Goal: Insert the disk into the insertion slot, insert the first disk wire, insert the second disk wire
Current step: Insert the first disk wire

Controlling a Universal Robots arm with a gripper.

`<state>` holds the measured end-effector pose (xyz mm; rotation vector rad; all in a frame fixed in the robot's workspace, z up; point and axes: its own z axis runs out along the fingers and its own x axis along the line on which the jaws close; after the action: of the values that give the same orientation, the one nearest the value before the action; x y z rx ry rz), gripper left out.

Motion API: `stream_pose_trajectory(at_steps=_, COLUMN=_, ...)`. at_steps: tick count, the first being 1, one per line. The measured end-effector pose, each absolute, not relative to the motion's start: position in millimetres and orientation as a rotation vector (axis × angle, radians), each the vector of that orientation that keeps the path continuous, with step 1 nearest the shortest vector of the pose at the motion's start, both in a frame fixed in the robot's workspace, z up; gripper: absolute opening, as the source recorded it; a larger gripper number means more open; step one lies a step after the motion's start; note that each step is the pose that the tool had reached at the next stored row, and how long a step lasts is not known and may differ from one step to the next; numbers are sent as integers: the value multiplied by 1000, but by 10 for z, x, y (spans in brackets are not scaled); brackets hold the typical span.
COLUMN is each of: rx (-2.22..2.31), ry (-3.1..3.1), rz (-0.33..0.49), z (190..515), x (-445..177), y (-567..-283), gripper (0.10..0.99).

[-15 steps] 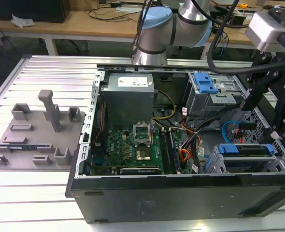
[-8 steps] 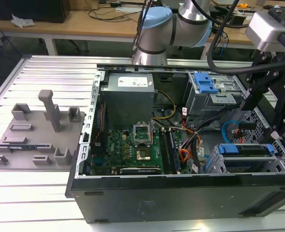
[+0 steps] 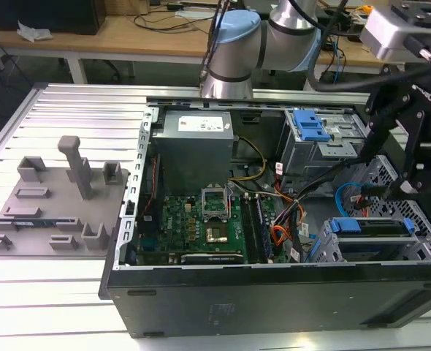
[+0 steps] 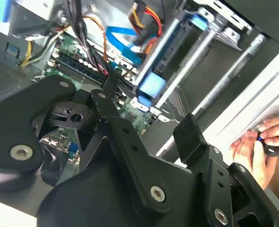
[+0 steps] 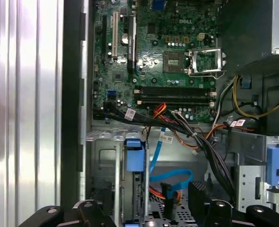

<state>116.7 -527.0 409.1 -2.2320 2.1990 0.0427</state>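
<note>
The gripper point(image 4: 148, 103) hangs over the corner of the open computer case point(image 3: 274, 300) where the drives sit, its black fingers point(image 4: 189, 135) spread wide with nothing held between them. Right below, the disk point(image 3: 372, 227) sits in its blue frame inside the slot point(image 3: 424, 232), the perforated silver cage at the exterior view's right. A loose blue cable point(image 5: 175, 176) curls just beside the disk's end with a bundle of black, red and orange wires point(image 5: 196, 137) running past it, and a person's hands hold a small black device at the ribbed metal table point(image 3: 77, 110) beside the case.
</note>
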Motion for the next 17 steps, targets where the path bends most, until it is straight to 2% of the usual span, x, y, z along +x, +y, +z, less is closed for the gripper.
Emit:
stream_pose_trajectory(at_steps=3, rx=-2264, ry=2231, rz=-25, z=4084, x=1170, y=-5153, gripper=741)
stream_pose_trajectory(at_steps=5, rx=-2286, ry=2254, rz=-81, z=4085, x=1169, y=-5148, gripper=741)
stream_pose_trajectory(at_steps=7, rx=-2313, ry=2284, rz=-171, z=4086, x=1163, y=-5149, gripper=741)
stream_pose_trajectory(at_steps=9, rx=-2317, ry=2297, rz=-218, z=4085, x=1162, y=-5148, gripper=725)
stream_pose_trajectory(at_steps=11, rx=-2316, ry=2313, rz=-266, z=4085, x=1161, y=-5149, gripper=596)
stream_pose_trajectory(at_steps=12, rx=-2314, ry=2317, rz=-282, z=4084, x=1161, y=-5148, gripper=596)
stream_pose_trajectory(at_steps=13, rx=-2309, ry=2322, rz=-298, z=4084, x=1161, y=-5148, gripper=529)
stream_pose_trajectory(at_steps=17, rx=-2247, ry=2369, rz=-322, z=4083, x=1164, y=-5148, gripper=529)
